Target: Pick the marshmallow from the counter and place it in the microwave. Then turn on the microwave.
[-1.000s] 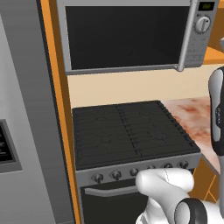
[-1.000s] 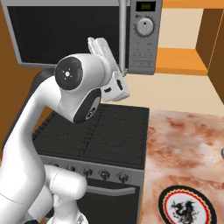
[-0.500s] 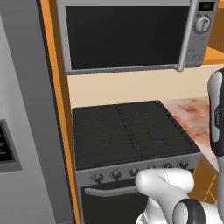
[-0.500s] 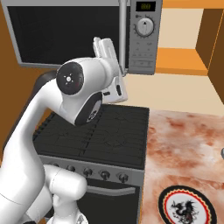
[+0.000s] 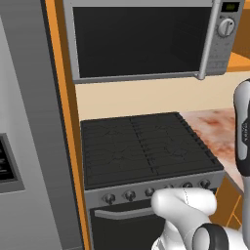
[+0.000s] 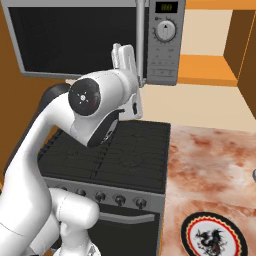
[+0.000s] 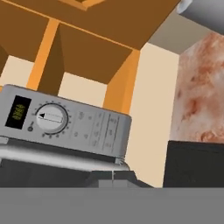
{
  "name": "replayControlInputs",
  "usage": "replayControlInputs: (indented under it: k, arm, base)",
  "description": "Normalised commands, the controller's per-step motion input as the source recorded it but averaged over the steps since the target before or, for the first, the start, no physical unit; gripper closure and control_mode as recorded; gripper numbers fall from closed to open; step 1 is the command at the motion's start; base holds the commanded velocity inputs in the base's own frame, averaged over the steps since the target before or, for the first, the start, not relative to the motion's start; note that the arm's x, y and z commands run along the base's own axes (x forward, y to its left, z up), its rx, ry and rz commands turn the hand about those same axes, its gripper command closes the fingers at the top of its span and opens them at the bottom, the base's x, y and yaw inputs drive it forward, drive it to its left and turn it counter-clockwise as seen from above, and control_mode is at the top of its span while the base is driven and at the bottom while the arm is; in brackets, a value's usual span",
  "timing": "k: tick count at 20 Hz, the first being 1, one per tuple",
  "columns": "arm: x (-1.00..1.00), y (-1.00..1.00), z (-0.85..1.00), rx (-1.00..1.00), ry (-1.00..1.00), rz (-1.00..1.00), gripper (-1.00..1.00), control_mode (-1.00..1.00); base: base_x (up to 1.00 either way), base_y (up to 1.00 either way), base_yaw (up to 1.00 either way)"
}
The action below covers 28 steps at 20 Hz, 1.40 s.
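Right, the microwave (image 6: 100, 40) is a boxy brushed-silver unit with a smooth dark glass door, shut, a long grey bar handle (image 6: 140, 42), a round ribbed dial (image 6: 165, 30) and a small lit display (image 6: 165, 7). Below sits the black stovetop (image 5: 146, 146) with grid grates, beside the mottled pinkish-red stone counter (image 6: 210, 170), where a round plate (image 6: 214, 236) with a black-and-red rim lies. The white arm (image 6: 95, 107) bends up from the base, hand raised against the microwave's handle. The gripper (image 6: 125, 57) has its fingers pressed together, nothing visibly between them. The marshmallow's whereabouts I cannot tell. From the hand view, the dial (image 7: 51, 117) and handle (image 7: 61, 157) loom close.
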Motion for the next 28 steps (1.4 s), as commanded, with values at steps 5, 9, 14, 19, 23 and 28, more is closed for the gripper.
replayControlInputs:
  k: [5, 9, 14, 19, 23, 28]
  arm:
    - [0.0, -0.02, -0.03, 0.12, -0.06, 0.0, 1.0, -1.0]
    - [0.0, -0.03, -0.01, 0.12, -0.07, 0.0, 1.0, -1.0]
    - [0.0, -0.02, -0.04, 0.11, -0.07, 0.0, 1.0, -1.0]
    - [0.0, 0.0, -0.11, 0.11, -0.06, 0.0, 1.0, -1.0]
    - [0.0, 0.0, -0.08, 0.1, -0.06, 0.0, 1.0, -1.0]
    - [0.0, 0.0, -0.01, 0.09, -0.08, 0.0, 1.0, -1.0]
  base:
    - [0.0, 0.0, 0.0]
    - [0.0, 0.0, 0.0]
    - [0.0, 0.0, 0.0]
    - [0.0, 0.0, 0.0]
    - [0.0, 0.0, 0.0]
    - [0.0, 0.0, 0.0]
